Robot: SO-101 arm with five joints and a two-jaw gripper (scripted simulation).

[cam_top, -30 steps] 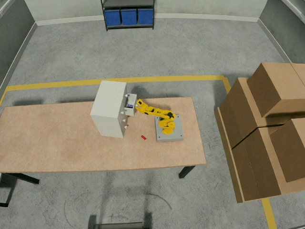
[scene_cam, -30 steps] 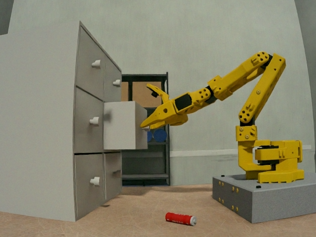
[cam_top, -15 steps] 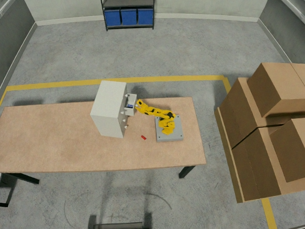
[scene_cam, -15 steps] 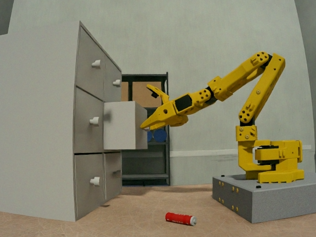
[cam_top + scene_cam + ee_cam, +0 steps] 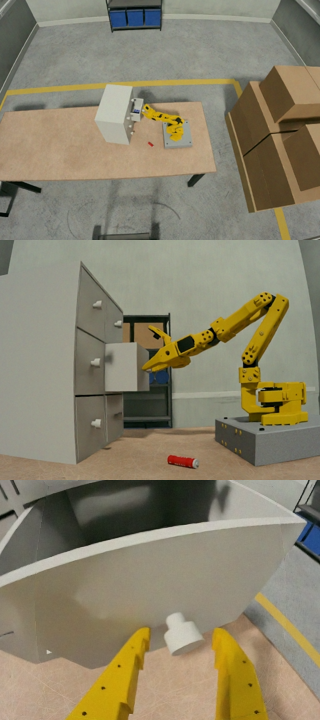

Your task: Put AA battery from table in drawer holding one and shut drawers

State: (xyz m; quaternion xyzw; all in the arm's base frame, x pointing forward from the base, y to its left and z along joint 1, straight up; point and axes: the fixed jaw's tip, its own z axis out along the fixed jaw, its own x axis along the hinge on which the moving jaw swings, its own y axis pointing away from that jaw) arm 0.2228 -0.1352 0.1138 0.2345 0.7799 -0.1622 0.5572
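Gripper (image 5: 143, 111) (image 5: 147, 369) (image 5: 182, 634) fingers stand partly open around the knob (image 5: 148, 371) (image 5: 184, 637) of the pulled-out drawer (image 5: 135, 117) (image 5: 121, 366) (image 5: 100, 590) — the wrist view shows a gap on either side, so they have hold of nothing. The red battery (image 5: 150, 144) (image 5: 183, 461) lies on its side on the table (image 5: 51, 144) (image 5: 142, 446) (image 5: 165, 690), just below the center of the top view and at the lower middle of the exterior view, its pale end toward the right. Left of it stands the white cabinet (image 5: 113, 103) (image 5: 38, 356), the one drawer jutting out from its middle row, far column; a small blue item (image 5: 136, 111) shows inside from above. Right of the battery — well apart from the cabinet — the gray base block (image 5: 187, 136) (image 5: 284, 449) carries the yellow arm (image 5: 168, 119) (image 5: 263, 330). Farther out, cardboard boxes (image 5: 275, 103) fill the right edge of the top view, and a dark shelf rack (image 5: 110, 25) (image 5: 170, 369) stands at its upper middle.

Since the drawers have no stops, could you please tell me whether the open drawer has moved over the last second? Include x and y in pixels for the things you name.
No; the open drawer (image 5: 135, 116) (image 5: 120, 366) (image 5: 150, 575) sticks out equally far from the cabinet (image 5: 113, 103) (image 5: 38, 364).
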